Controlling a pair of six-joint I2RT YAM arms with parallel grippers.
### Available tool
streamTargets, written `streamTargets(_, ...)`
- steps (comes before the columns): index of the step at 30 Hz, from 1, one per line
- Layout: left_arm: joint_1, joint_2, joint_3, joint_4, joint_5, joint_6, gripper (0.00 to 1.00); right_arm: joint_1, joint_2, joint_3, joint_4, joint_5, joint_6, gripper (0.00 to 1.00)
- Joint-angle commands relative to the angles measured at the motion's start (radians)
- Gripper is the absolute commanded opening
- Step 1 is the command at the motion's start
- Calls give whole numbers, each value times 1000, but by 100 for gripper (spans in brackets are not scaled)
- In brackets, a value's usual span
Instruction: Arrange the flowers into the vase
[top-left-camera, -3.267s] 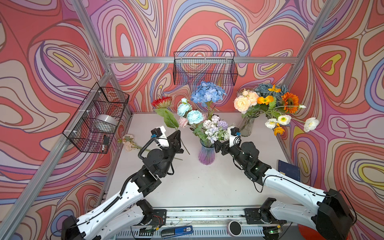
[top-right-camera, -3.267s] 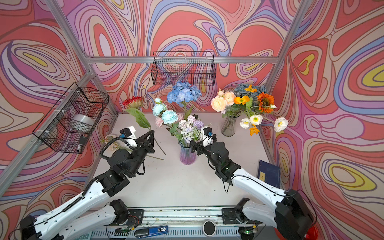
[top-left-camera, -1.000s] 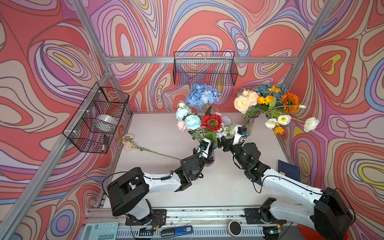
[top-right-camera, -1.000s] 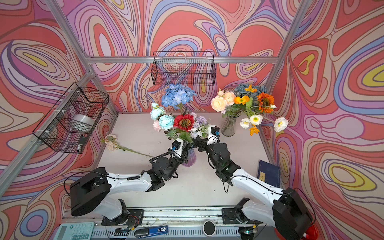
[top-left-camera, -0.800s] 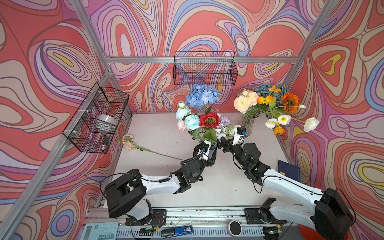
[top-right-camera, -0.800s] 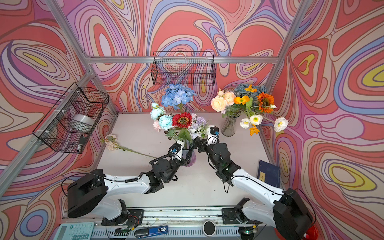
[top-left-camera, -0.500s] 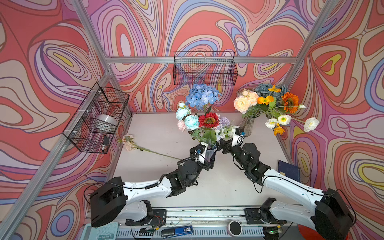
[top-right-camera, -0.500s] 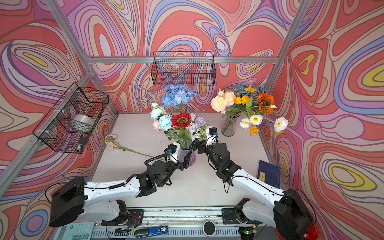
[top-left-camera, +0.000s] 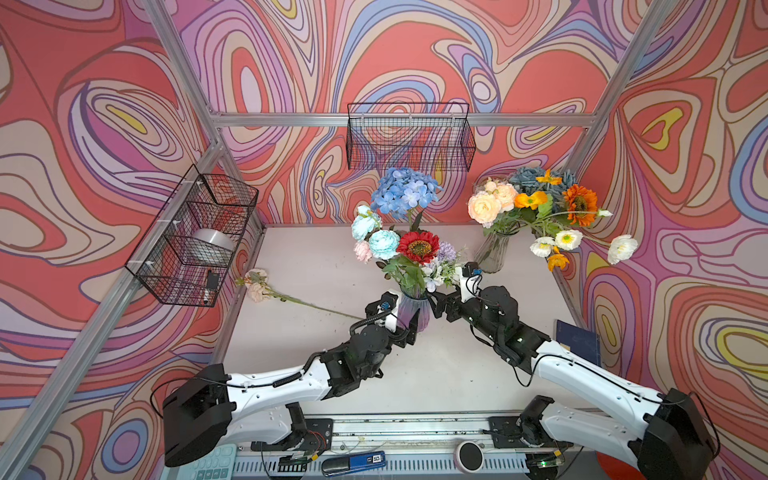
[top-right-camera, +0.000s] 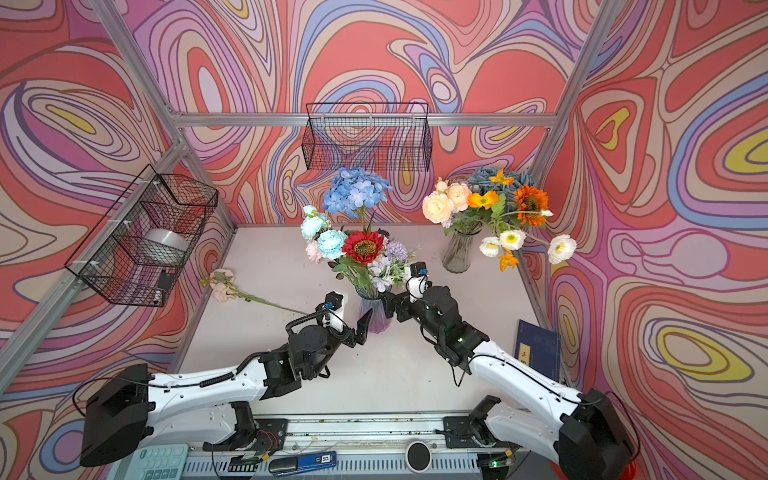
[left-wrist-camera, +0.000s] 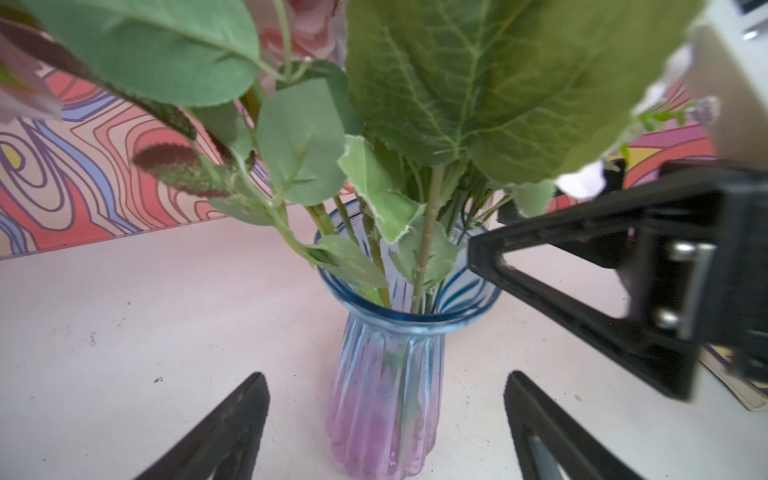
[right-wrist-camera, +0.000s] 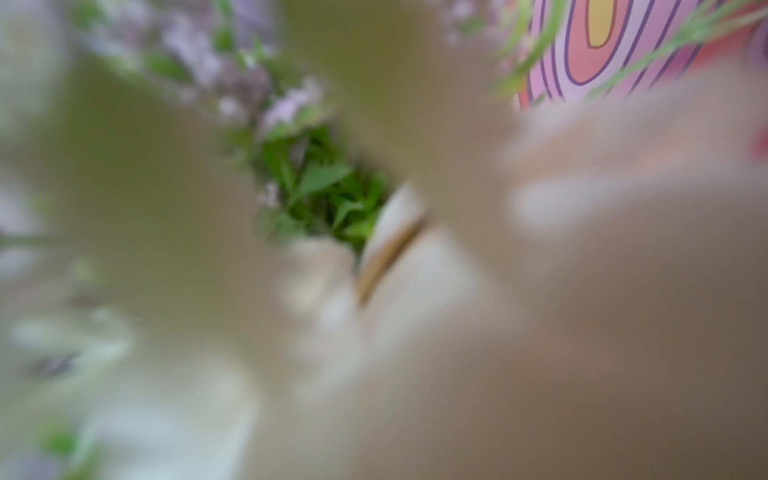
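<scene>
The vase (top-left-camera: 412, 316) (top-right-camera: 377, 320), ribbed glass fading from blue to purple, stands mid-table with several flowers in it: a blue hydrangea (top-left-camera: 405, 193), a red sunflower (top-left-camera: 417, 246) (top-right-camera: 363, 247), pale blue roses and lilac sprigs. Their stems (left-wrist-camera: 424, 257) pass through the vase rim. A peach flower (top-left-camera: 257, 284) (top-right-camera: 222, 286) lies on the table at the left. My left gripper (top-left-camera: 401, 323) (top-right-camera: 353, 328) (left-wrist-camera: 384, 376) is open just in front of the vase, a finger on each side, holding nothing. My right gripper (top-left-camera: 440, 305) (top-right-camera: 388, 305) is open at the rim, under the leaves. Blurred petals fill the right wrist view.
A clear glass vase (top-left-camera: 494, 253) with an orange, peach and white bouquet stands at the back right. A wire basket (top-left-camera: 191, 237) hangs on the left wall and another wire basket (top-left-camera: 409, 137) on the back wall. A dark blue book (top-left-camera: 577, 338) lies by the right wall.
My left gripper opened, let go of the red sunflower's stem and drew back and down in front of the vase. The sunflower stays in the vase. The right gripper barely moved.
</scene>
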Motion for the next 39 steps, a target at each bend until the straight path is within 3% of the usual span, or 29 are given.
streamTargets(1, 33, 22, -61, 63, 13, -67, 91, -3, -80, 72, -282, -80, 1, 95)
streamTargets(6, 59, 67, -80, 145, 37, -72, 91, -2, -176, 189, -512, -151, -3, 90)
streamTargets(14, 69, 212, -75, 335, 49, -71, 92, -2, -145, 412, -643, -241, -6, 75)
streamTargets(21, 75, 309, -65, 458, 54, -69, 93, -1, -119, 464, -431, -325, 15, 59)
streamTargets(30, 92, 309, -89, 473, 43, -70, 93, -1, 37, 458, -212, -338, -30, 42)
streamTargets(39, 106, 341, -98, 500, 44, -80, 94, 5, 110, 461, -98, -354, -33, 39)
